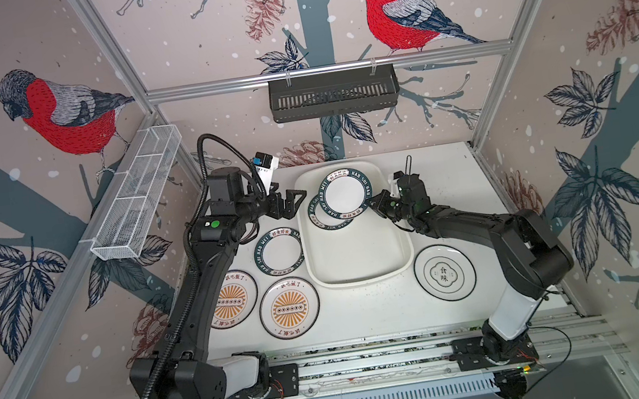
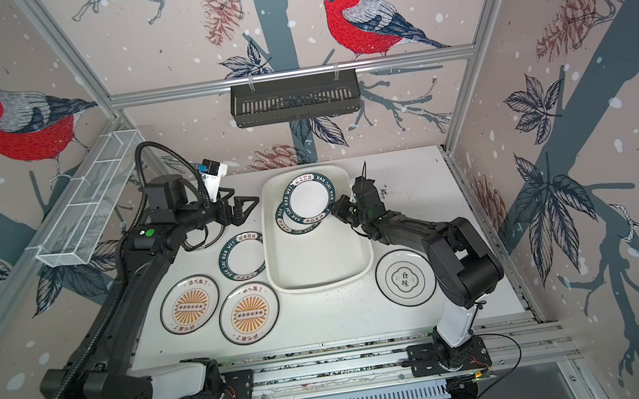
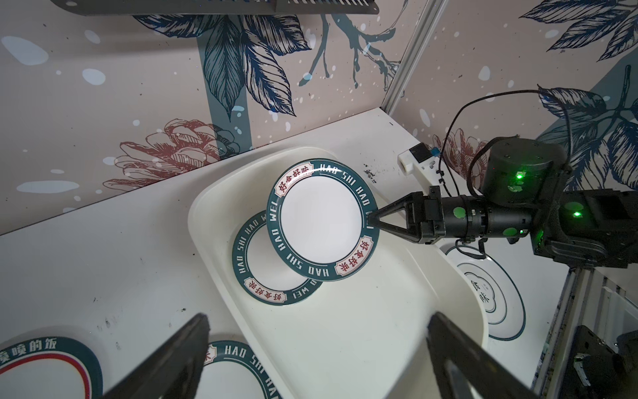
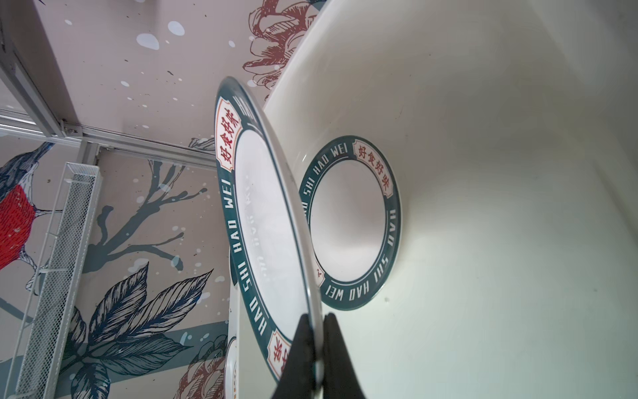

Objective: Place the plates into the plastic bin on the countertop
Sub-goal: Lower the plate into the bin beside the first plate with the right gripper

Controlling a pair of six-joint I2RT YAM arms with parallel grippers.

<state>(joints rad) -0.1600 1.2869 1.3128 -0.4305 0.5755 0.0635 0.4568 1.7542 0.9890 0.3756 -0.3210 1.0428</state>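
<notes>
My right gripper [image 1: 370,202] [image 4: 316,321] is shut on the rim of a teal-banded lettered plate [image 1: 345,193] [image 3: 322,221]. It holds that plate tilted above the far end of the plastic bin [image 1: 362,281]. A matching plate [image 3: 262,262] [image 4: 348,221] lies flat on the bin floor, partly under the held one. My left gripper [image 1: 296,203] [image 3: 319,321] is open and holds nothing, just left of the bin's far corner. On the countertop [image 1: 367,320] lie another teal-banded plate [image 1: 279,252], two orange sunburst plates [image 1: 234,299] [image 1: 289,308] and an emblem plate [image 1: 445,273].
A black slotted basket [image 1: 333,94] hangs on the back wall. A white wire-mesh basket [image 1: 137,195] runs along the left wall. One more plate [image 3: 45,366] lies under the left arm. The arms' mounting rail [image 1: 373,363] borders the countertop's front edge.
</notes>
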